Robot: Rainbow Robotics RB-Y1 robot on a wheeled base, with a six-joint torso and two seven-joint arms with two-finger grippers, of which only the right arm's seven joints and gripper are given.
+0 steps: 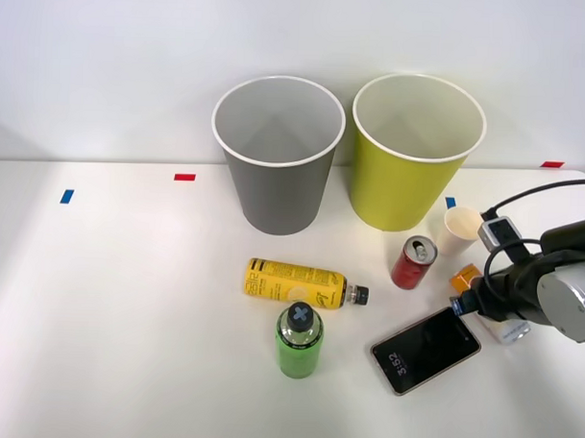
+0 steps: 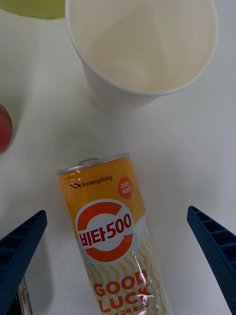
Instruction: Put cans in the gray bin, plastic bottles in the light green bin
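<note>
Now lying flat between wide-spread right gripper (image 2: 118, 256) fingers: Kwangdong orange can (image 2: 110, 231), paper cup (image 2: 142, 49) at 12 o'clock; likely light, rigid, slick — grip mid-body across label.

A lab test bench was suggested; a plain white table (image 1: 126, 300) was set against a bare white wall (image 1: 106, 49); red (image 1: 184, 177) and blue tape marks (image 1: 66, 196) were stuck on it.

Gray bin (image 1: 276, 156) upright, light green bin (image 1: 416, 151) beside it. Before gray bin: yellow-labelled bottle (image 1: 300, 284) lying, green bottle (image 1: 299, 340) standing. Red can (image 1: 413, 262) upright; orange-white can (image 2: 115, 236) lying to its right.
</note>
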